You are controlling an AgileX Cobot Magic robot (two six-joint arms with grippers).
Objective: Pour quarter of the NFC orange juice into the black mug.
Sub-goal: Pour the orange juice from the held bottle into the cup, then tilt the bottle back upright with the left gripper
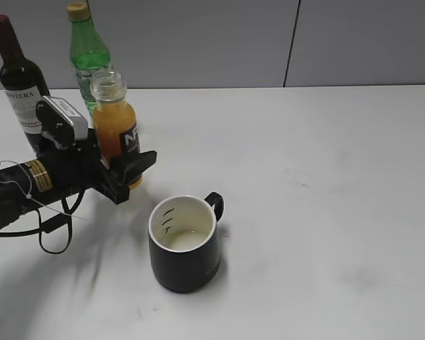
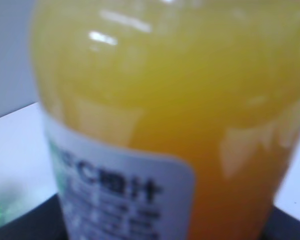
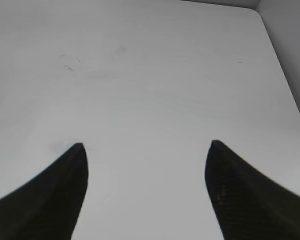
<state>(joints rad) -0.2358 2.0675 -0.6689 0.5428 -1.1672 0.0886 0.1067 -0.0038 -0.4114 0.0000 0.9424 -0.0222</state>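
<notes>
Exterior view: on the white table (image 1: 326,184), left gripper (image 1: 125,167) clenched around the lower body of the NFC orange juice (image 1: 115,124), bottle upright, uncapped, lifted clear of the tabletop as far as can be told. Black mug (image 1: 185,244) standing just in front and to the right of the bottle, apart from it, handle turned toward the back right, cream inside with short dark marks on the wall, a pale patch at the bottom. Behind the bottle, a green bottle (image 1: 87,53) with a yellow cap; further left, a dark wine bottle (image 1: 18,74) with a white label. Right gripper out of sight here.

Left wrist view: filled almost wholly by the NFC orange juice (image 2: 180,110), blurred and very close, orange liquid above a pale label with dark characters. Dark gripper parts at the bottom corners, pressed against the bottle.

Right wrist view: right gripper (image 3: 147,150) released, two dark fingers (image 3: 55,200) spread wide over bare table (image 3: 155,75), nothing between them.
</notes>
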